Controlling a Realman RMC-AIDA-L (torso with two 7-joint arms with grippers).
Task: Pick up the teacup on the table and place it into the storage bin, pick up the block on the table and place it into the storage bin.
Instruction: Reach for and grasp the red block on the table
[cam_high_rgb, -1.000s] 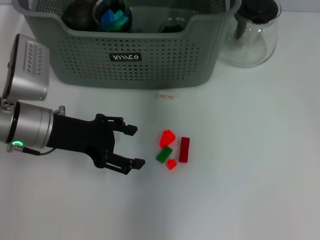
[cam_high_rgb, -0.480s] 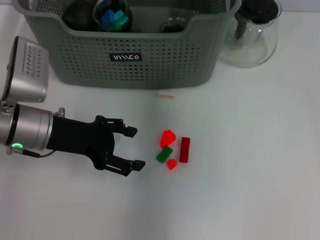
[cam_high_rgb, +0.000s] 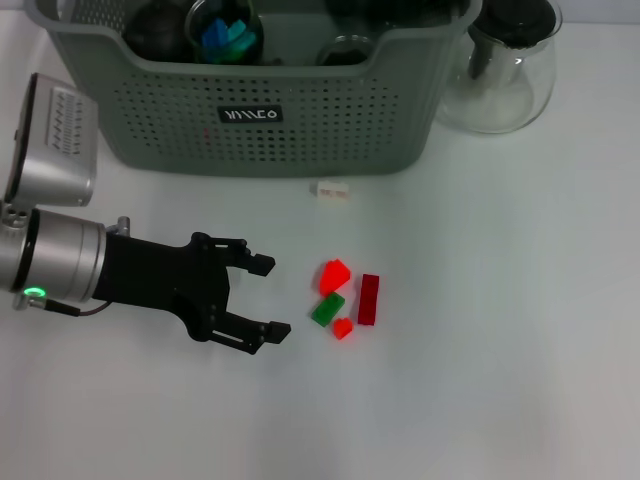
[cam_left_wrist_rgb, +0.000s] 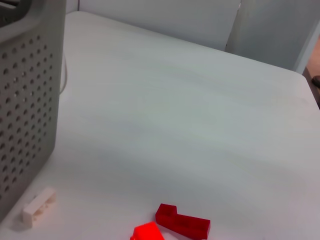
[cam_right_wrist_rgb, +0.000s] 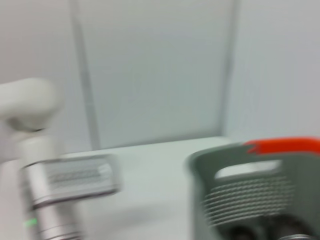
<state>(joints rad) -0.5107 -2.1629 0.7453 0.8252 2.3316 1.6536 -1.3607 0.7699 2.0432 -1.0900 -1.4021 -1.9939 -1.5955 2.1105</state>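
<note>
The left gripper (cam_high_rgb: 270, 296) hovers low over the white counter (cam_high_rgb: 500, 300), its jaws spread apart and holding nothing, pointed toward a cluster of small blocks just beyond its tips. Four blocks sit there close together: a bright red block (cam_high_rgb: 335, 274), a green block (cam_high_rgb: 327, 309) just beside it, a small red piece (cam_high_rgb: 343, 327) touching the green one, and a dark red bar (cam_high_rgb: 368, 299) (cam_left_wrist_rgb: 182, 223) on the far side. A fifth, white block (cam_high_rgb: 331, 190) (cam_left_wrist_rgb: 38, 205) lies apart, just in front of the storage bin (cam_high_rgb: 300, 130).

The storage bin stands at the back of the counter; inside it are dark round items and a glass holding blue pieces (cam_high_rgb: 226, 35). One clear glass teapot (cam_high_rgb: 510, 65) stands just beside the bin's right end.

The right gripper is not visible; its wrist view shows the bin (cam_right_wrist_rgb: 260, 190) from above with something orange-red (cam_right_wrist_rgb: 282, 146) at the rim, so whether its jaws are clenched cannot be told.
</note>
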